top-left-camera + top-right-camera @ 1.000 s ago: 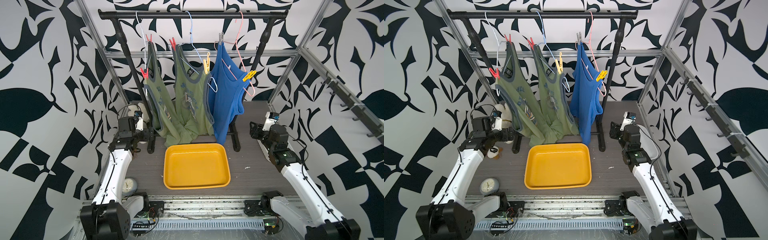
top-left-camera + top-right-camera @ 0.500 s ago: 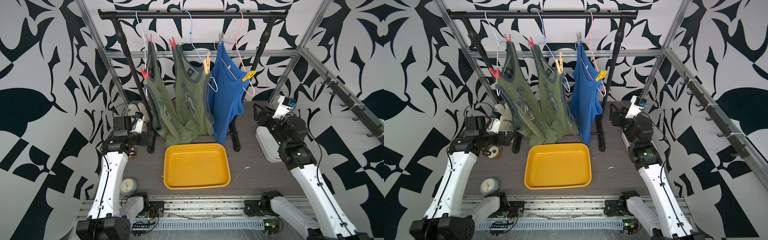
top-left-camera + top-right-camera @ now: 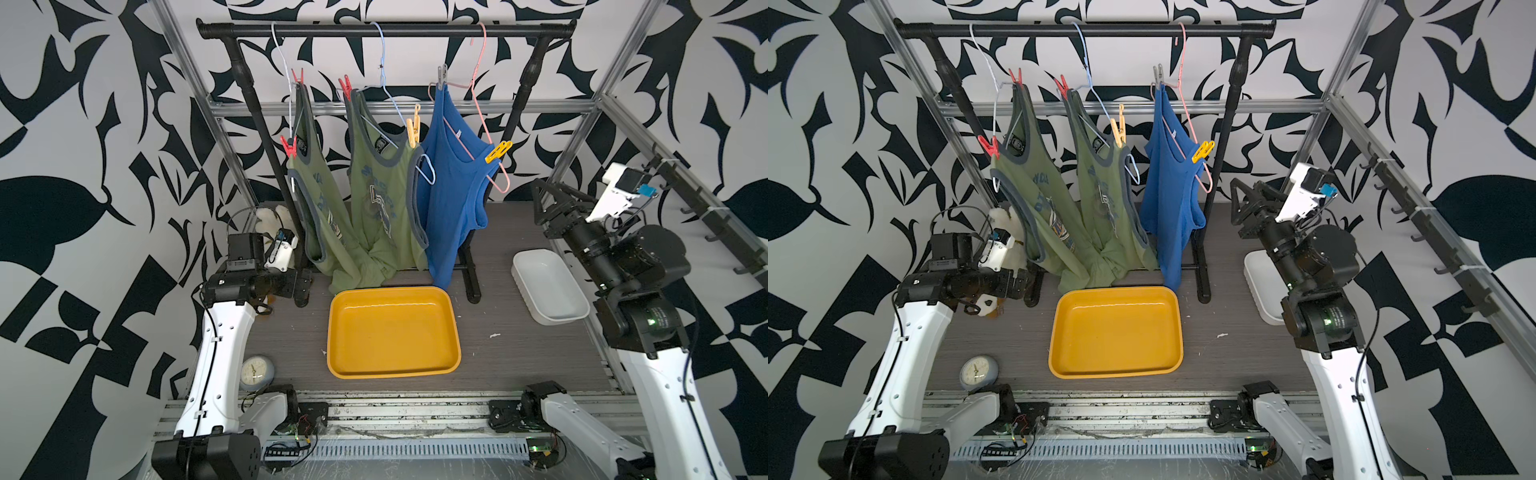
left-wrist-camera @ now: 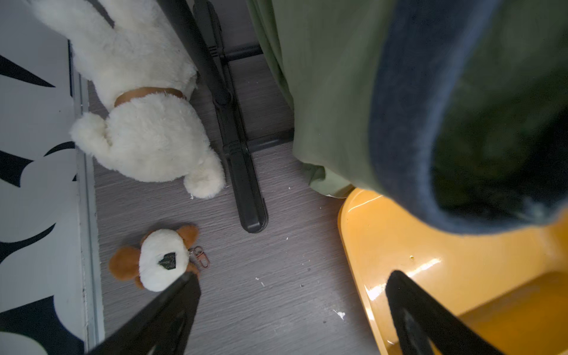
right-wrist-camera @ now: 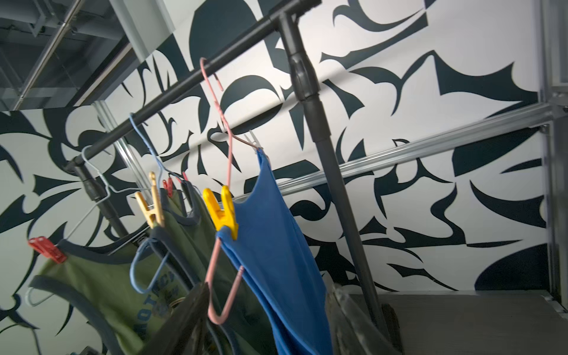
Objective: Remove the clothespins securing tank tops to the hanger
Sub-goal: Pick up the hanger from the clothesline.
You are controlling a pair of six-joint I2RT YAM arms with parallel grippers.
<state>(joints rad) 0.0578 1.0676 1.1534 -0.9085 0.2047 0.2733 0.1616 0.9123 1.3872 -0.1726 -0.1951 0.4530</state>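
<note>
a yellow tray lies in the middle, just nearer than the black rack. a white tub sits at the right. a small clock stands near left. far left lies a white plush toy, with a brown-and-white dog keychain just nearer.

Three tank tops hang side by side from the rack at the far middle of the counter, clothespins on their straps. A tray lies just before them, a tub to its right, a clock near left.
</note>
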